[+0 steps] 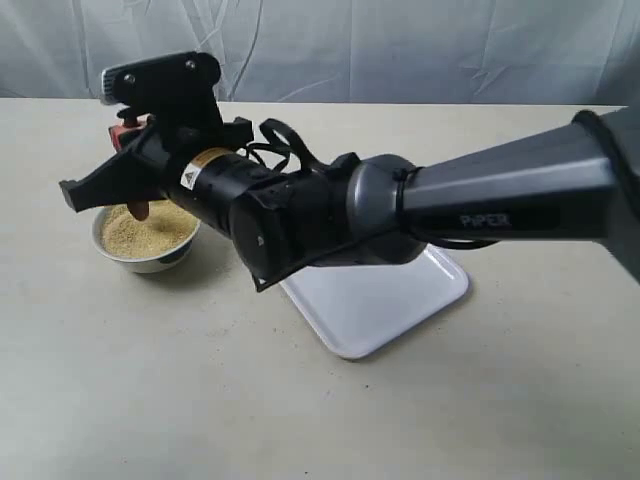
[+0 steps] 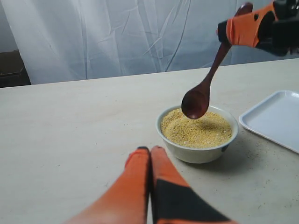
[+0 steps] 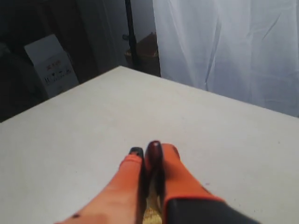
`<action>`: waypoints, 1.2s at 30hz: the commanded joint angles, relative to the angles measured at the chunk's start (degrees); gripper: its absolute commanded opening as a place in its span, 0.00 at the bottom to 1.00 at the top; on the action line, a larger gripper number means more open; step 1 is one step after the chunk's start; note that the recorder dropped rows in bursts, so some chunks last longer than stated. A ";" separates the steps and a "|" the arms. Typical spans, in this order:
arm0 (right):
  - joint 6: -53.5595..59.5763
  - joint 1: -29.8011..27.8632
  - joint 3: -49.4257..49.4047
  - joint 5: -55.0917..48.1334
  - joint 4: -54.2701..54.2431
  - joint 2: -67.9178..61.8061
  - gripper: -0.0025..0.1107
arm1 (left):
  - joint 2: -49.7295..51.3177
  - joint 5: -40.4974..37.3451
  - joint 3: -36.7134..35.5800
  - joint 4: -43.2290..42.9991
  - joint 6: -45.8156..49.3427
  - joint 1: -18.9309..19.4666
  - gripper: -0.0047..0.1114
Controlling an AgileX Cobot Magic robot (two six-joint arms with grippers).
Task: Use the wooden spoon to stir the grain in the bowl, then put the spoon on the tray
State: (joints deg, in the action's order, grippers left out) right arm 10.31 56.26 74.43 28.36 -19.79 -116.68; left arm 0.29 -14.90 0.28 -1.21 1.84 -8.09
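Your right fingers [image 2: 247, 30] are clamped on the top of the spoon [image 2: 210, 77] handle. The spoon hangs steeply, scoop down, with the handle leaning toward the tray [image 2: 275, 119]. The scoop is over the far side of the bowl [image 2: 196, 151], at or just above the grain [image 2: 196, 130]; I can't tell if they touch. Left fingers [image 2: 135, 177] are pressed together, empty, well short of the bowl. The tray lies on the right arm's side of the bowl, so I'd expect the right arm to do both the stir and the drop-off.
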 commanded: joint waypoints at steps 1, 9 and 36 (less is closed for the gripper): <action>4.41 -0.45 0.18 1.68 0.11 2.16 0.02 | -0.29 0.35 -0.28 0.12 -0.11 0.02 0.04; 6.61 -1.93 0.18 1.75 -4.18 -3.72 0.02 | -0.29 0.35 -0.28 0.12 -0.11 0.02 0.04; 2.60 1.83 0.18 0.74 -0.83 -1.31 0.02 | -0.29 0.35 -0.28 0.12 -0.11 0.02 0.04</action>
State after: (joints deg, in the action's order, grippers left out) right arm 13.04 57.53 74.43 29.38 -21.06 -117.18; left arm 0.29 -14.90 0.28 -1.21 1.84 -8.09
